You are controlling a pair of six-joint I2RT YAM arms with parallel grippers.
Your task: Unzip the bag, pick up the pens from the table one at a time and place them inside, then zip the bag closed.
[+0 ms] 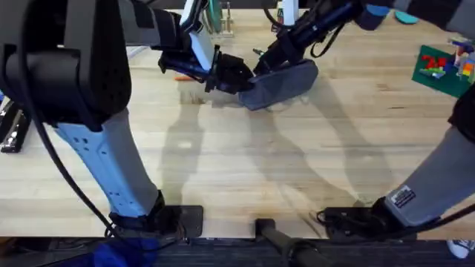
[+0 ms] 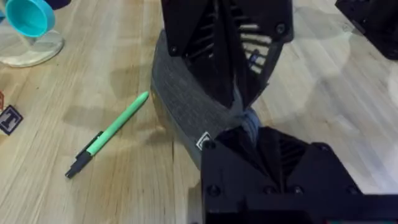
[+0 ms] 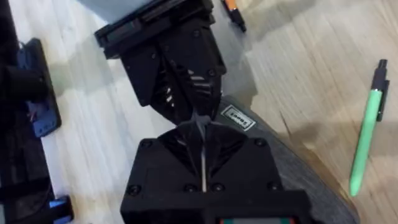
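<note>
The left pincer (image 1: 231,74) and the right pincer (image 1: 261,68) are both pressed together on the bag (image 1: 286,81), meeting at its nine o'clock end. The bag is seen at twelve o'clock on the surface (image 1: 297,163). The green pen (image 2: 111,134) is laid just beside it, and the orange pen (image 3: 233,11) beyond the left pincer.

Green board (image 1: 443,69) with small coloured toy bricks near worktop's far right edge. Teal cup (image 2: 28,17) on pale round base. Dark objects (image 1: 13,126) at worktop's left edge.
</note>
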